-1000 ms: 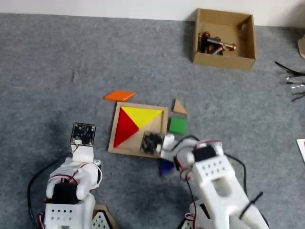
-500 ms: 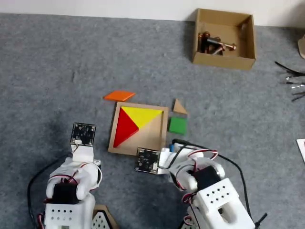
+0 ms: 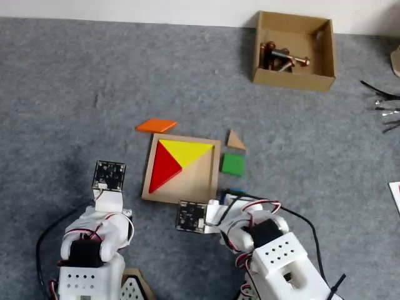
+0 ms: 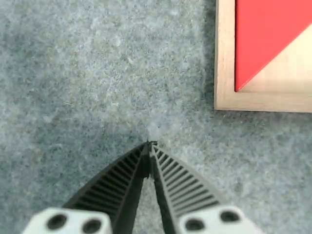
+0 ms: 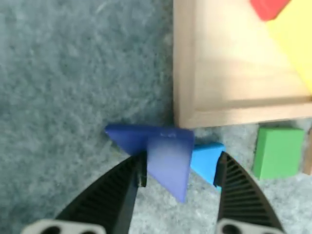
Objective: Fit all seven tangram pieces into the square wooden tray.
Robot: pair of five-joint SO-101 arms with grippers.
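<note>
Blue pieces are the worry. The right claw [image 5: 179,163] hangs open just off a corner of the wooden tray [image 3: 149,170], with the dark blue triangle [image 5: 161,146] and the light blue triangle [image 5: 204,158] both between its fingers. If it squeezes now, I think it may pinch both at once, or one may pop out sideways. The left claw [image 4: 150,146] is closed on nothing, over the carpet [image 4: 97,73] beside the tray. Inside the tray lie just a red triangle [image 3: 164,167] and a yellow triangle [image 3: 186,152], touching. The orange piece [image 3: 156,125], tan triangle [image 3: 235,140] and green square [image 3: 232,164] wait outside, near it. The cardboard box [image 3: 292,80], well apart, holds coppery metal bits [image 3: 281,57].
</note>
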